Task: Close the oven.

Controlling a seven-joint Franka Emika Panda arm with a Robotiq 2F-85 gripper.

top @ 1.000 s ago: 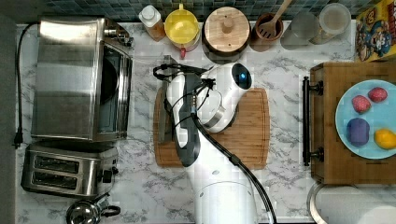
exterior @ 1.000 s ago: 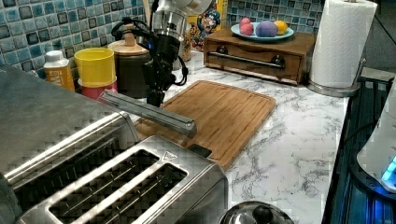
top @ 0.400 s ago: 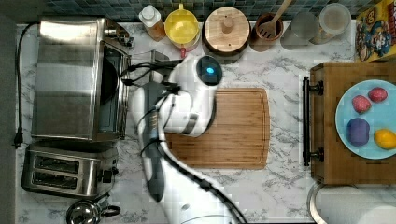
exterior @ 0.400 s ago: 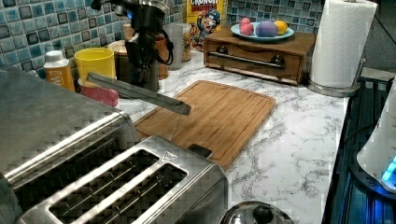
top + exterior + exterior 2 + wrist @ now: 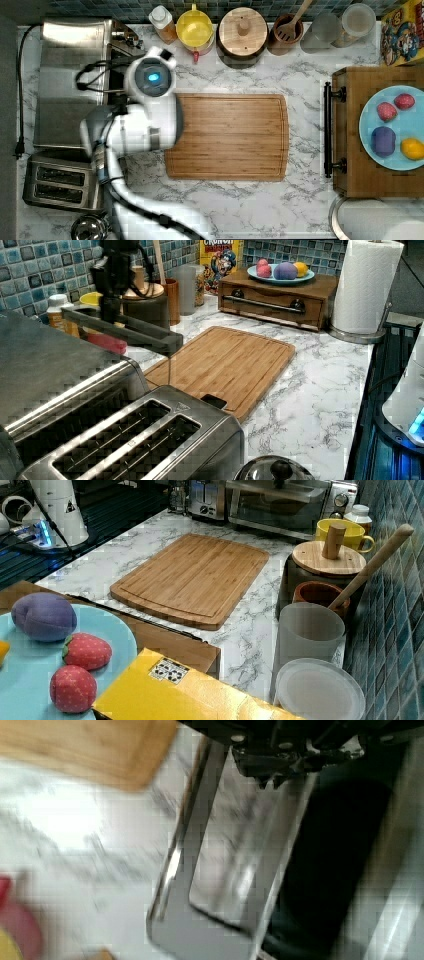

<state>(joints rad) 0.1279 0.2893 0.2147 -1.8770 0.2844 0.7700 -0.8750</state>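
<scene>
- Standing at the top view's left edge of the counter, the oven (image 5: 70,85) is seen with its door (image 5: 122,330) partly raised, not yet shut.
- The gripper (image 5: 111,282) is seen above the door's far end; whether its fingers are spread or pinched cannot be told.
- Remaining, as judged: the door must be swung fully up against the oven's front.

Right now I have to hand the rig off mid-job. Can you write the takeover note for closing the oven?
Gripper: at the oven door's edge in the left view; finger state not readable.
Oven: at the top view's left, above the two-slot toaster.
Oven door: partly raised, sticking out over the counter beside the cutting board.
Done: door lifted partway.
Left: push it fully shut, then back the arm away.
</scene>
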